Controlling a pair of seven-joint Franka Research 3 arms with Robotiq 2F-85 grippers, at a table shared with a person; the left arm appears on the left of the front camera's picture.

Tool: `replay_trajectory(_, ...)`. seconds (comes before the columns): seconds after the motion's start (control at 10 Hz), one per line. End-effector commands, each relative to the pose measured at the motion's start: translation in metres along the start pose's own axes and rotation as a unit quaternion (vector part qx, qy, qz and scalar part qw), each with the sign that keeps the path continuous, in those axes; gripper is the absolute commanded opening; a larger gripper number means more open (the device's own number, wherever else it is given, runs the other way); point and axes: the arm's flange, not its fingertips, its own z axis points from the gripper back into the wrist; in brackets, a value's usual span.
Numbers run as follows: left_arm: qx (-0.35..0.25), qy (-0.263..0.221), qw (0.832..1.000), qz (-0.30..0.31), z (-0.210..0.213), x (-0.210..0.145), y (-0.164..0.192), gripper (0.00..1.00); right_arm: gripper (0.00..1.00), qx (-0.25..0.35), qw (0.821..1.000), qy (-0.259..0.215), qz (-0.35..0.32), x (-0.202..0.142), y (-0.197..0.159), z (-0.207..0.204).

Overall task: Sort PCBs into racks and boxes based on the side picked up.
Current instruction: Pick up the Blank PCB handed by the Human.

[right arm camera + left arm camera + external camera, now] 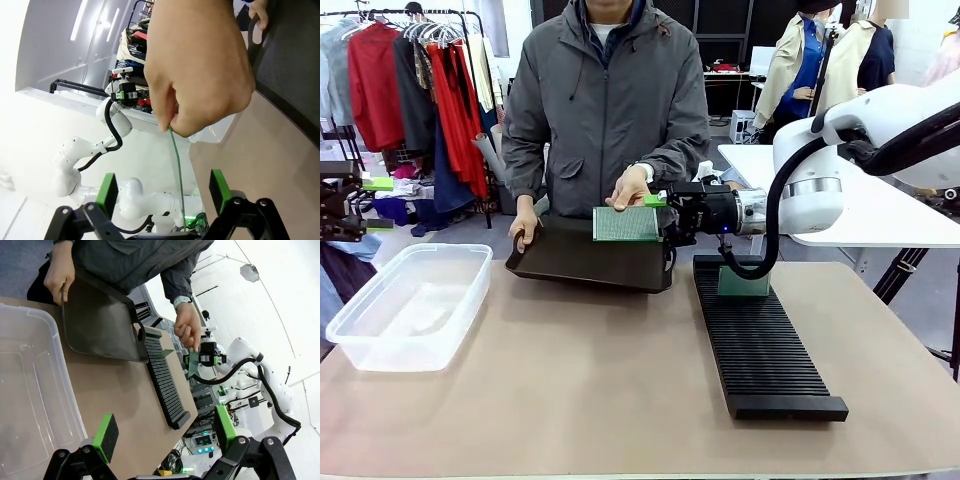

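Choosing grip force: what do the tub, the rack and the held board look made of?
The clear tub: glossy see-through plastic; the table shows through. The black rack: matte, probably moulded plastic, finely slotted. The PCB: thin stiff green board, likely fibreglass laminate, with a dotted grid face.

There's a shallow black tray [590, 262] at the far edge of the tan table [600, 400], left of the middle, and it's tilted, far side raised, near edge low over the tabletop. Right behind it stands a person in a grey zip jacket [605, 110] with the collar open over a dark navy top. Back left, a row of hanging clothes [440, 90], a red shirt [375, 85] among the greys. Back right, a white table [880, 215] stands well apart
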Motion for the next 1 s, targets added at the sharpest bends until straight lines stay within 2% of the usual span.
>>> replay_trajectory(0.0,0.001,0.004,1.0,0.001,0.001,0.001,-0.002,1.0,0.78,0.005,1.0,-0.021,0.011,0.003,-0.001,-0.007)
replay_trajectory(0.7,0.001,0.004,1.0,0.001,0.001,0.001,-0.002,1.0,0.0,0.019,0.999,-0.031,0.004,0.011,-0.007,-0.019)
replay_trajectory(0.9,0.001,0.004,1.0,0.001,0.001,0.001,-0.002,1.0,0.0,0.021,0.999,-0.031,0.004,0.011,-0.008,-0.02)
